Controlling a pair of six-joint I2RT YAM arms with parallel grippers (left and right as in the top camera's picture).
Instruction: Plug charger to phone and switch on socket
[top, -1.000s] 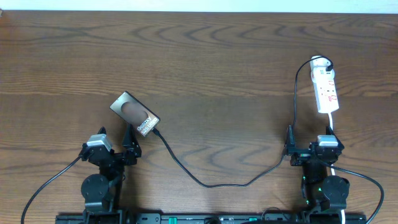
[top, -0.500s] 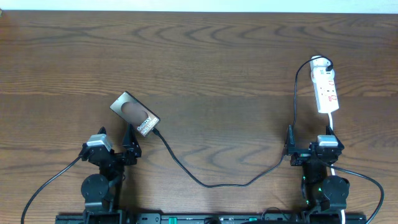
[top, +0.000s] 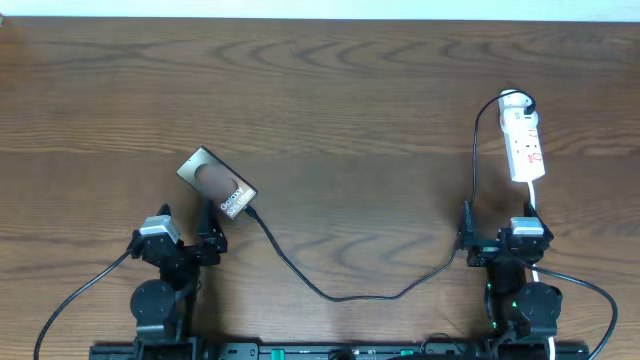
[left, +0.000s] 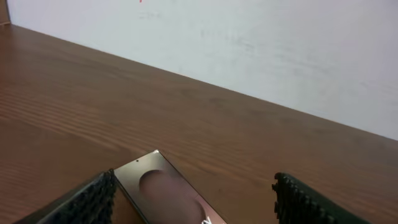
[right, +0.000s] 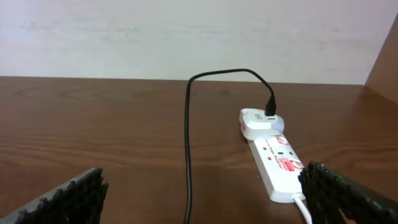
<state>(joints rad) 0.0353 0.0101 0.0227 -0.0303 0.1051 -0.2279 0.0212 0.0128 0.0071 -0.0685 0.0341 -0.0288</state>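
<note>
The phone (top: 217, 183) lies flat and slanted on the table at the left, also seen in the left wrist view as a bronze slab, the phone (left: 163, 190). The charger cable (top: 340, 297) runs from the phone's lower right end, sags toward the front, then climbs to the socket (top: 523, 140) at the right. Its tip meets the phone's end; I cannot tell how deep it sits. My left gripper (top: 188, 224) is open just in front of the phone, one finger on each side. My right gripper (top: 497, 226) is open in front of the socket (right: 278, 163), holding nothing.
A white adapter (right: 258, 121) with a black plug sits at the socket's far end. The socket's white cord (right: 303, 208) trails toward my right gripper. The black cable (right: 186, 155) crosses the table between the right fingers. A pale wall borders the table's far edge.
</note>
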